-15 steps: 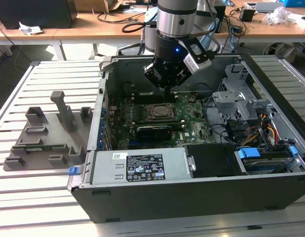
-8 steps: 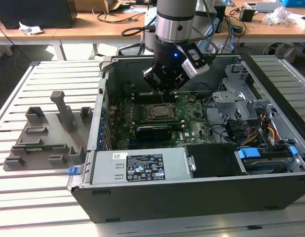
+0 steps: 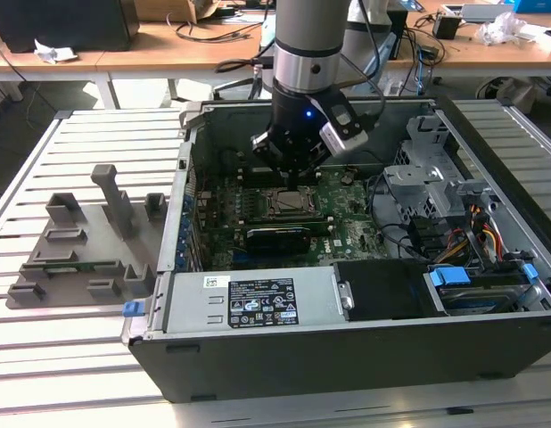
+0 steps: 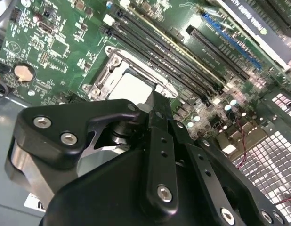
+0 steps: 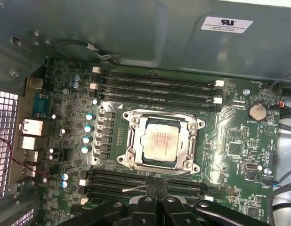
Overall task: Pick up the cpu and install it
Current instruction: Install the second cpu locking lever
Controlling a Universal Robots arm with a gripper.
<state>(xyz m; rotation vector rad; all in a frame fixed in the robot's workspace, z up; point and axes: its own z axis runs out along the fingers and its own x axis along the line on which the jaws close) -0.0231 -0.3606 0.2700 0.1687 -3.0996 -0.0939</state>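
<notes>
The cpu [image 5: 159,142], a square chip with a shiny silver-grey top, lies flat inside the metal socket frame [image 5: 131,141] on the green motherboard [image 5: 239,146]. It also shows in the second wrist view as the cpu [image 4: 133,88], and in the exterior view as the cpu [image 3: 289,203]. My gripper [image 3: 293,171] hangs just above the socket inside the open computer case. Its black fingers [image 5: 151,190] are pressed together with nothing between them, at the socket's edge beside the memory slots. In the second wrist view the gripper [image 4: 157,102] partly covers the chip.
The case walls [image 3: 191,178] surround the board. A power supply [image 3: 249,303] lies along the near side, and a drive cage with cables [image 3: 436,196] is on the exterior view's right. A grey plastic tray [image 3: 79,245] sits on the slatted table at the left. Memory slots [image 5: 155,87] flank the socket.
</notes>
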